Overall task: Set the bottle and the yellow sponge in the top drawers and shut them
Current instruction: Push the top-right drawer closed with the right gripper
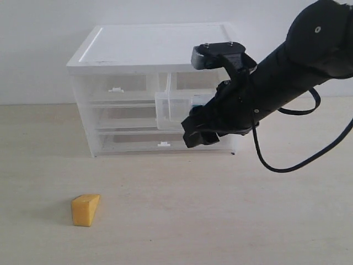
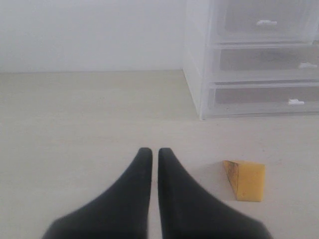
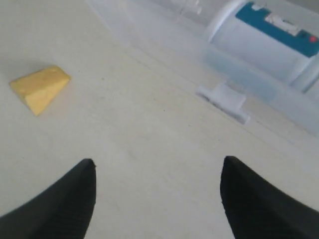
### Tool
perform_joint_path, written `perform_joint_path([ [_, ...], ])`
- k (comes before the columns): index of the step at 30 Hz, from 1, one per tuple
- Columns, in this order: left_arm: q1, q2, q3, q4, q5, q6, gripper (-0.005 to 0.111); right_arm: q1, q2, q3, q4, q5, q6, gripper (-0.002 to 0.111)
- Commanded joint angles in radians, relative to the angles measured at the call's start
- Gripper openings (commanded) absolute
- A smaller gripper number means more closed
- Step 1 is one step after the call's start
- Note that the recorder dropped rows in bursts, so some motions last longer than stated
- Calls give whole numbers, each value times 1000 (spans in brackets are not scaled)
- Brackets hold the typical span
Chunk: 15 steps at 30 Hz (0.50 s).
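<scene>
Yellow sponge [image 1: 85, 210]: small orange-yellow foam wedge

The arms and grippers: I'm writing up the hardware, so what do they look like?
The right arm is matte black and thick, with a thin black cable looping below it. Both the left gripper and right gripper have black, tapering fingers; the right ones look finely ribbed. No markings show.
</scene>
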Motion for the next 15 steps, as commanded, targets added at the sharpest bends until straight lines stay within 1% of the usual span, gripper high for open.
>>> perform_joint_path([
  [1, 3, -3, 3, -7, 0, 4, 4, -1, -4, -6, -116, 36, 40, 60],
  [3, 3, -3, 3, -7, 0, 4, 4, -1, -4, -6, -132, 42, 50, 53],
  [4, 3, -3, 3, -7, 0, 4, 4, -1, -4, -6, -132, 49, 50, 44],
  [6, 3, -3, 3, -7, 0, 4, 4, -1, -4, -17, -132, 80, 28, 21],
  [7, 3, -3, 3, -7, 0, 4, 4, -1, -4, -41, -132, 128, -8, 0],
  [11, 3, -3, 3, -7, 0, 4, 4, -1, -4, -96, -130, 166, -4, 0],
  [13, 3, -3, 3, -7, 0, 4, 4, -1, -2, -104, -150, 154, 3, 0],
  [15, 3, -3, 3, -7, 0, 4, 4, -1, -2, -106, -155, 103, 23, 0],
])
